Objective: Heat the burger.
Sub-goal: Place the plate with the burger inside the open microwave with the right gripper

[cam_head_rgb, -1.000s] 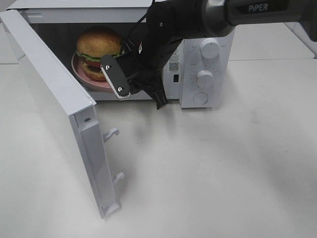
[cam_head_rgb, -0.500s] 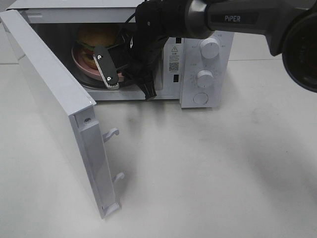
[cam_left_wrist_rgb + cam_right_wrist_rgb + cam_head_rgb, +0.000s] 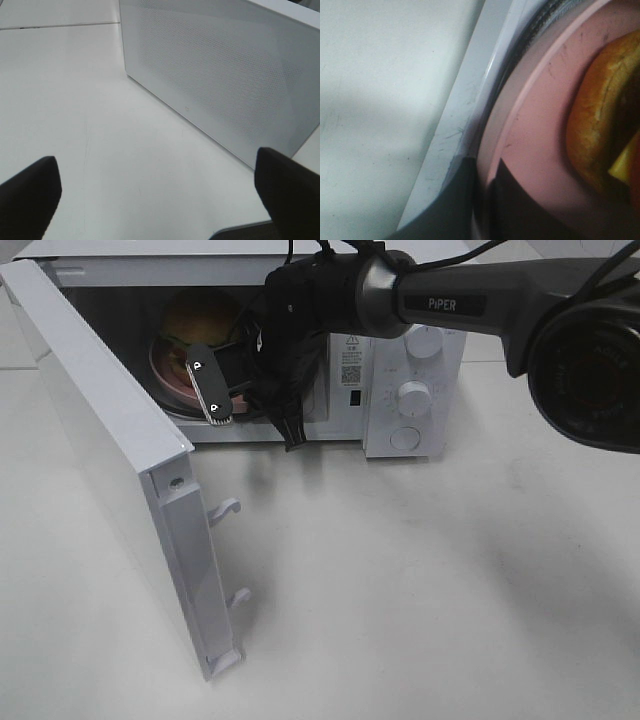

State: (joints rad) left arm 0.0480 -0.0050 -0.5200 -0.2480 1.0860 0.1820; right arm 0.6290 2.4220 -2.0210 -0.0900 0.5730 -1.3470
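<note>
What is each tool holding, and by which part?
The right tool appears clamped on the pink plate by its front rim, burger sitting on it inside the microwave; the left tool is open, holding nothing.

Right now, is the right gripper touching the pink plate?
Touching. In the right wrist view, the rim of the pink plate runs between the jaws of the right gripper, with a dark finger on either side of it.
</note>
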